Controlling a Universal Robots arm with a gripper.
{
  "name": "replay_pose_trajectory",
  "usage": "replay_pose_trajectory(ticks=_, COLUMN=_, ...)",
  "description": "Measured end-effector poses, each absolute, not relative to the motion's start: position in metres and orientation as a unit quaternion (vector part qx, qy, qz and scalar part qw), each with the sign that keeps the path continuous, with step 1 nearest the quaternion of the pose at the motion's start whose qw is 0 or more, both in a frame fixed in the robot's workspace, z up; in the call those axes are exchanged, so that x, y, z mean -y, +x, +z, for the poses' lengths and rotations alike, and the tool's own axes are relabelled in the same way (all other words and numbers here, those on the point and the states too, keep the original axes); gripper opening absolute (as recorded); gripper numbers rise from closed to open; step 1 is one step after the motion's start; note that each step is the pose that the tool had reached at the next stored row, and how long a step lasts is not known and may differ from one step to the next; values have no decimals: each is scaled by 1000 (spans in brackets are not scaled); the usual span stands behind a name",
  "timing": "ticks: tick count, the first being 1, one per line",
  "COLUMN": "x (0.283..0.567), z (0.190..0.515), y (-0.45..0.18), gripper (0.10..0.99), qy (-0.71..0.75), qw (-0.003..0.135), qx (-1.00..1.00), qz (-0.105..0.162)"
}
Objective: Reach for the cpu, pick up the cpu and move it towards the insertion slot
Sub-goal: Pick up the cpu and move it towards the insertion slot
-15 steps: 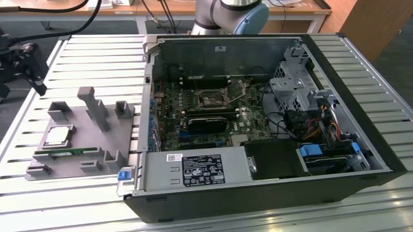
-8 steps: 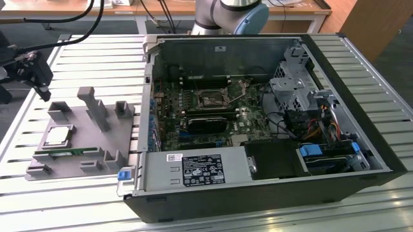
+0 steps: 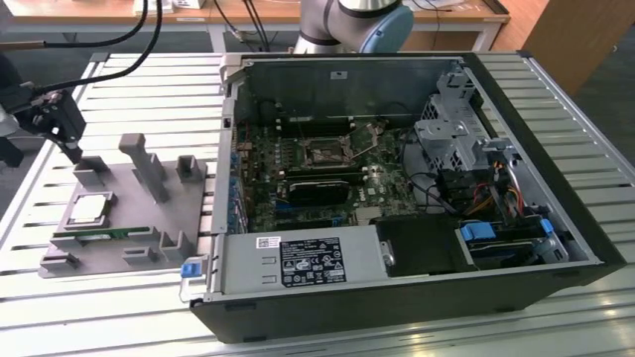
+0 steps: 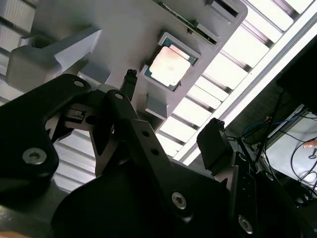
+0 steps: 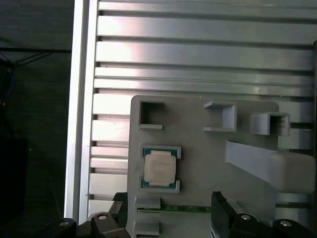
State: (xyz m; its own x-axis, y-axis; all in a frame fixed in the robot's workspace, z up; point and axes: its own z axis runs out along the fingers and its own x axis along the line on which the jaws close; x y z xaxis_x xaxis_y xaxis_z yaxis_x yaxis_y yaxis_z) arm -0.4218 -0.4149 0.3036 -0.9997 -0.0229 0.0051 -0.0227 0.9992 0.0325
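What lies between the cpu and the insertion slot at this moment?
In the exterior view, the grey tray's upright posts and the computer case's side wall stand between the cpu and the insertion slot.

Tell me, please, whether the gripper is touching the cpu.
Apart. In the exterior view the gripper hangs above the grey tray, with bare tray between it and the cpu.

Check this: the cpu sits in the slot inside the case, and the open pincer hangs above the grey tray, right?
No. The cpu lies in the tray, not the slot, as the first wrist view shows. The open pincer does hang above the tray.
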Motion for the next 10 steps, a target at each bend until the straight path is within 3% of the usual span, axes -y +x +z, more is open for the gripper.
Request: replay_pose_trajectory(ticks=10, x=415, z=285, y=-424, gripper=765, qy=12, qw=3, qx=1000, qz=-16)
